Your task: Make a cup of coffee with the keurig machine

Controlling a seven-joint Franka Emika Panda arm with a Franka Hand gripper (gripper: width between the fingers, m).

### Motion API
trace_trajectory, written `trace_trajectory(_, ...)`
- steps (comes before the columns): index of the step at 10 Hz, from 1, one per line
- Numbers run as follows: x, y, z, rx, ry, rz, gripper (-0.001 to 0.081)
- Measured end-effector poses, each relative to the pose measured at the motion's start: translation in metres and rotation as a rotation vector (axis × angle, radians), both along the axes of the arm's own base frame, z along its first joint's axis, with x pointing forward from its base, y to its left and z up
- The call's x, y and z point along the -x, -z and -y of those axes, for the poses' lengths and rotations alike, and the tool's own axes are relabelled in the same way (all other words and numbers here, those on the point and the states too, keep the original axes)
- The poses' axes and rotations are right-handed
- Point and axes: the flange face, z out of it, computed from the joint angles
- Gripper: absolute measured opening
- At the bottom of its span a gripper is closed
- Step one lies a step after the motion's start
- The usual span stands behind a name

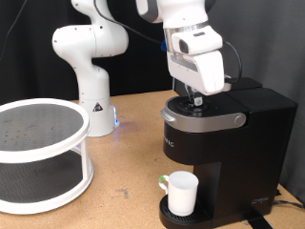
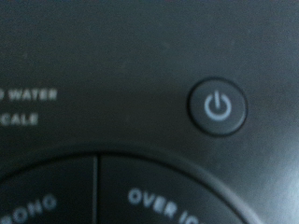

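Note:
The black keurig machine (image 1: 224,134) stands at the exterior view's right. The white cup (image 1: 181,192) with a pale green handle sits on its round drip tray under the brew head. My gripper (image 1: 194,95) hangs straight down over the machine's top, its tips at or just above the lid. The wrist view is filled by the machine's black control panel with a dark power button (image 2: 218,105) and curved labelled buttons; my fingers do not show there. Nothing shows between the fingers.
A white round two-tier rack (image 1: 38,153) stands at the exterior view's left. The white robot arm base (image 1: 93,76) stands behind it, with a blue light near its foot. A cable trails from the machine at the lower right.

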Motion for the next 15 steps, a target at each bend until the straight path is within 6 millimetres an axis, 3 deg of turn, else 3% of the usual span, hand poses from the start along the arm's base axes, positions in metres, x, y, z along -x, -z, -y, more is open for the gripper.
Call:
trace_trajectory(7, -0.009, 0.002, 0.018, -0.064, 0.040, -0.198, 0.0000)
trace_trajectory(15, -0.024, 0.005, 0.034, -0.132, 0.059, -0.240, 0.0000)
